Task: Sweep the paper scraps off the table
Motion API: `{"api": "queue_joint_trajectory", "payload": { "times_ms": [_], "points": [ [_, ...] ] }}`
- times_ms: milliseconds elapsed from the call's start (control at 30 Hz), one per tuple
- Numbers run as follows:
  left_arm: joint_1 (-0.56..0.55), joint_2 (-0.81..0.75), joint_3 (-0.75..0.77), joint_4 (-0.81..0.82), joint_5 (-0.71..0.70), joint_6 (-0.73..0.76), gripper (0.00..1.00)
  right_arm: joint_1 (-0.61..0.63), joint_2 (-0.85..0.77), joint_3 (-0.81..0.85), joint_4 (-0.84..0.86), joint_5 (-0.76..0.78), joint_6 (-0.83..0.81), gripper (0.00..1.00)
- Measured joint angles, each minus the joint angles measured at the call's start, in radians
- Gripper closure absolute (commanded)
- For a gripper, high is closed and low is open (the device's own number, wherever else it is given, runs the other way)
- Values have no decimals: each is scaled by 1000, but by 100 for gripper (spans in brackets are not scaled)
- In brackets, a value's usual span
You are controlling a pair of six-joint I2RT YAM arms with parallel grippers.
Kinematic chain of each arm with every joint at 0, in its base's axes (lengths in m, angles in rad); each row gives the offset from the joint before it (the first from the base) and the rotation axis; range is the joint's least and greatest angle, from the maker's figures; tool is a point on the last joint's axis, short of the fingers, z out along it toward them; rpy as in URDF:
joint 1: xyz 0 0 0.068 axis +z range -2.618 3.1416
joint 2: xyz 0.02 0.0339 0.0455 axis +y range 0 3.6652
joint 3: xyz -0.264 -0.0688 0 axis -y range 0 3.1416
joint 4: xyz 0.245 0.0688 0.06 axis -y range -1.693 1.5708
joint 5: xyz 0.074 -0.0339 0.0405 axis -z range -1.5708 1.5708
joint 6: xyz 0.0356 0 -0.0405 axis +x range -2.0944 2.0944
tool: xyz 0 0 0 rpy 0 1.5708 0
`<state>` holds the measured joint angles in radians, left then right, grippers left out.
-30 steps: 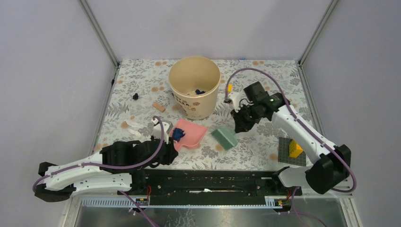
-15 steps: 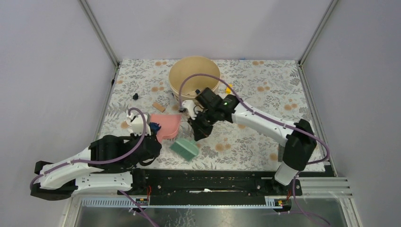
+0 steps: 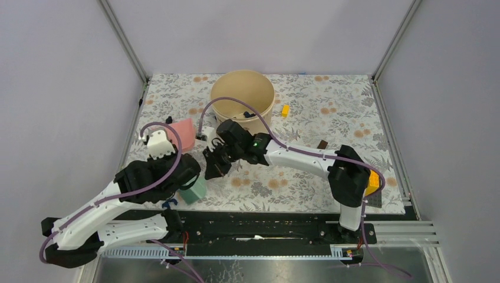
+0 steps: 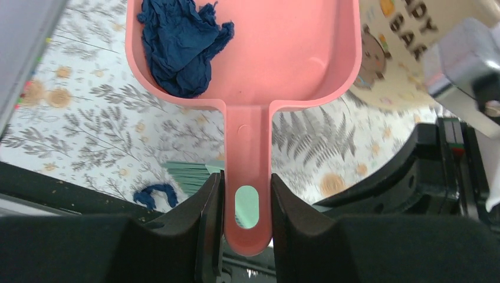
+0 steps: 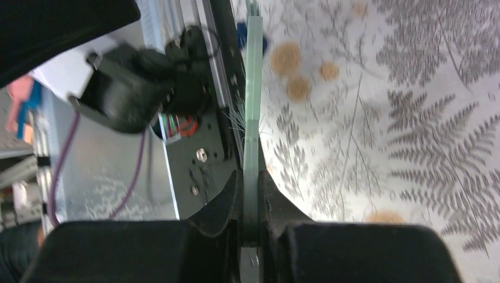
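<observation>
My left gripper (image 4: pixel 246 203) is shut on the handle of the pink dustpan (image 4: pixel 283 53), held above the table's left side (image 3: pixel 183 134). A wad of dark blue paper scraps (image 4: pixel 180 47) lies in the pan. My right gripper (image 5: pixel 252 194) is shut on the thin handle of the green brush (image 5: pixel 253 118), whose head (image 3: pixel 193 190) sits near the front left of the table (image 3: pixel 306 177). One blue scrap (image 3: pixel 169 203) lies at the table's front edge beside the brush (image 4: pixel 154 194). A black scrap (image 3: pixel 169 119) shows behind the pan.
The beige bin (image 3: pixel 243 100) stands at the back centre, with dark bits inside. A yellow brick (image 3: pixel 285 110) lies to its right and a small brown piece (image 3: pixel 322 144) further right. A grey baseplate with a yellow brick (image 3: pixel 371 187) sits front right. The black rail (image 3: pixel 265 227) borders the front.
The right arm has swept the green brush leftward across the table to the front left. The left arm has carried the dustpan left and further back.
</observation>
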<state>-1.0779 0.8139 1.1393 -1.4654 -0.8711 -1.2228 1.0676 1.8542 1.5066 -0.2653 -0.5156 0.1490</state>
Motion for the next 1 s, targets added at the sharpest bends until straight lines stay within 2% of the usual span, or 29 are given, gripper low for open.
{"api": "queue_joint_trajectory", "payload": {
  "times_ms": [167,333,400,567,800,1000],
  "points": [
    [105,-2,5,-3,-90,-1,100,2,49,-23,246,1,185,100],
    [180,-3,10,-4,-188,-1,100,8,193,50,375,56,399,100],
    [193,-1,10,-4,-218,-2,100,8,230,80,378,73,430,100],
    [196,12,10,-3,-264,-8,100,8,433,332,352,195,536,100],
    [198,40,-22,1,-294,-8,100,9,627,624,314,240,695,100],
    [198,40,-22,19,-296,-8,100,22,705,755,209,365,776,100]
  ]
}}
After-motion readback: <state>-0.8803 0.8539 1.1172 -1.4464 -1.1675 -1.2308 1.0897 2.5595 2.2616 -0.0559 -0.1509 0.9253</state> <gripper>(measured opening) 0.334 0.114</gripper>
